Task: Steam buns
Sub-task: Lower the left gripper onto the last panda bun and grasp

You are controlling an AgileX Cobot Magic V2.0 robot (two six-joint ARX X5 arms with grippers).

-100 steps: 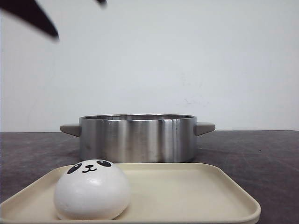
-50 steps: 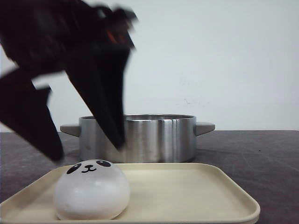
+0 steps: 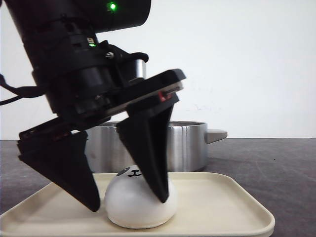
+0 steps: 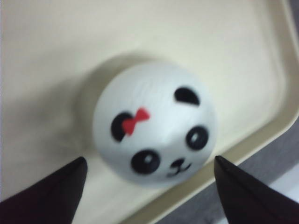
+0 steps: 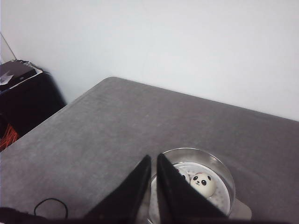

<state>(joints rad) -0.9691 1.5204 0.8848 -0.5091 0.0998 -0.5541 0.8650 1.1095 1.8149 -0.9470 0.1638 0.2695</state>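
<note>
sitting between the left pincer's [image 3: 127, 203] spread fingers, a bun [image 3: 139, 200].

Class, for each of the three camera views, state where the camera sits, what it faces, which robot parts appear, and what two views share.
Front view: low at the table edge, facing forward at the tray and pot; left gripper astride a bun.
Left wrist view: on the left arm, looking down at that bun between open jaws.
Right wrist view: raised on the right arm, looking down at the pot; right gripper closed.
Shared: front and left wrist show the tray's bun.
</note>
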